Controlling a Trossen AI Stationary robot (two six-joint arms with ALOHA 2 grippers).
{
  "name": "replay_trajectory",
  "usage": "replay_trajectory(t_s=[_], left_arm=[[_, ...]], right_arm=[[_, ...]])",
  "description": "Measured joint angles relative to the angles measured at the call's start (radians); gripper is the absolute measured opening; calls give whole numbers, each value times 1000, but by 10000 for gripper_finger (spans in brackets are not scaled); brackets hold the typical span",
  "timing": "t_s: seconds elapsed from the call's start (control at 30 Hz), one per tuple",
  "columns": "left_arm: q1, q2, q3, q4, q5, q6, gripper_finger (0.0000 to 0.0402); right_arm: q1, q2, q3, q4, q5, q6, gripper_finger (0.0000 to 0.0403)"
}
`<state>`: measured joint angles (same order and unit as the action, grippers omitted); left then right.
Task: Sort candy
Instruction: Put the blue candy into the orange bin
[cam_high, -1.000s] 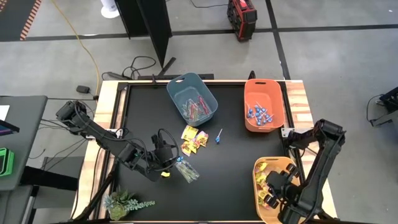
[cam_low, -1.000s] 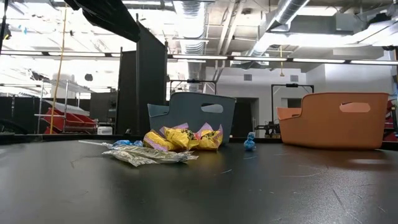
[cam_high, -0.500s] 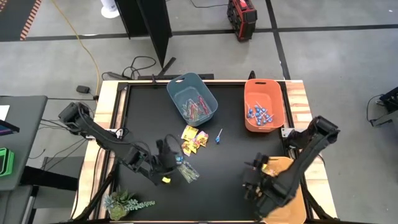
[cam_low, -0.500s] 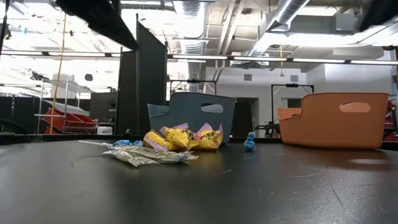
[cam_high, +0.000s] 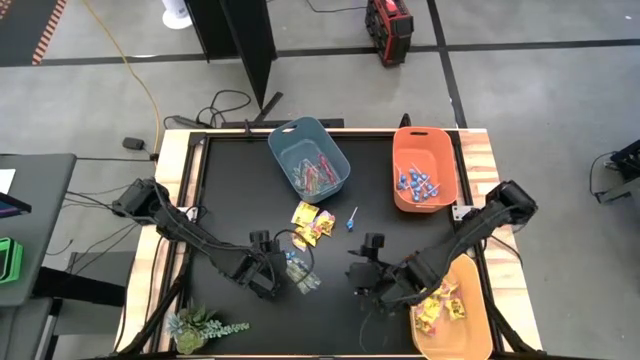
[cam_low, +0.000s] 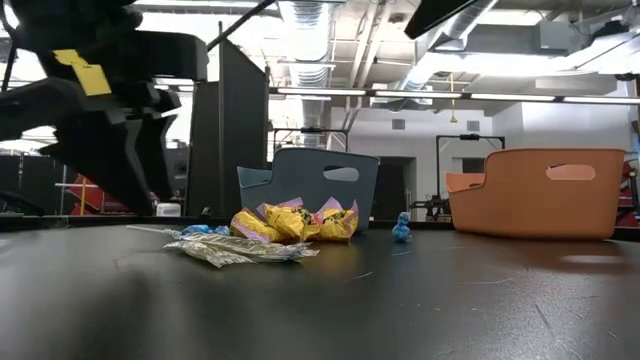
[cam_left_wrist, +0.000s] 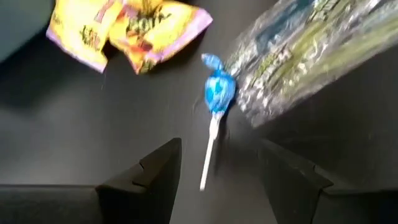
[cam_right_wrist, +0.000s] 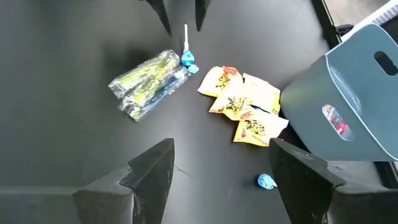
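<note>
Candy lies loose on the black table. A blue-wrapped lollipop (cam_left_wrist: 219, 93) lies beside a bundle of clear-wrapped sticks (cam_left_wrist: 298, 56) (cam_high: 302, 276). Its thin stick (cam_left_wrist: 209, 155) points toward my left gripper (cam_left_wrist: 221, 146) (cam_high: 281, 266). That gripper is open and low over the table, with a finger on either side of the stick's end, touching nothing. Yellow packets (cam_high: 311, 223) (cam_right_wrist: 245, 102) lie just beyond, and a second lollipop (cam_high: 352, 218) (cam_right_wrist: 266, 182) lies to their right. My right gripper (cam_right_wrist: 222, 144) (cam_high: 360, 278) hovers open above mid-table, facing the pile.
A blue-grey bin (cam_high: 310, 158) with pinkish sticks and an orange bin (cam_high: 425, 170) with blue lollipops stand along the far edge. A light orange bin (cam_high: 452, 312) with yellow packets sits at the near right corner. A small plant (cam_high: 195, 325) lies at the near left corner.
My right gripper has swung out of the light orange bin toward the table's left and now hangs over mid-table, near the candy pile. My left gripper has come down and a little toward the near edge, reaching the lollipop by the clear-wrapped sticks. The candy has not moved.
</note>
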<state>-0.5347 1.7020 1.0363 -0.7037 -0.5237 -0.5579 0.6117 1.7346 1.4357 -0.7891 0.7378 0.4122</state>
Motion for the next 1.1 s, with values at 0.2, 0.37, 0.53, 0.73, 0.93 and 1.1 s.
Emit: replay_trajectory(t_s=[0.2,0.37,0.53,0.73,0.93,1.1], left_arm=[[3,-1,0,-19,65,-5,201],[9,-1,0,-25,74,9,201],[29,0,0,-40,75,30,201],[74,0,0,-48,122,75,201],[99,2,0,-47,153,101,201],[99,2,0,-47,153,109,201]], right_arm=[[-14,0,0,-6,-3,-6,276],[-5,0,0,-15,-6,-6,276],[11,0,0,-15,-6,-6,276],[17,0,0,-15,-6,-5,276],[16,0,0,-18,-6,-5,276],[16,0,0,-18,-6,-5,276]])
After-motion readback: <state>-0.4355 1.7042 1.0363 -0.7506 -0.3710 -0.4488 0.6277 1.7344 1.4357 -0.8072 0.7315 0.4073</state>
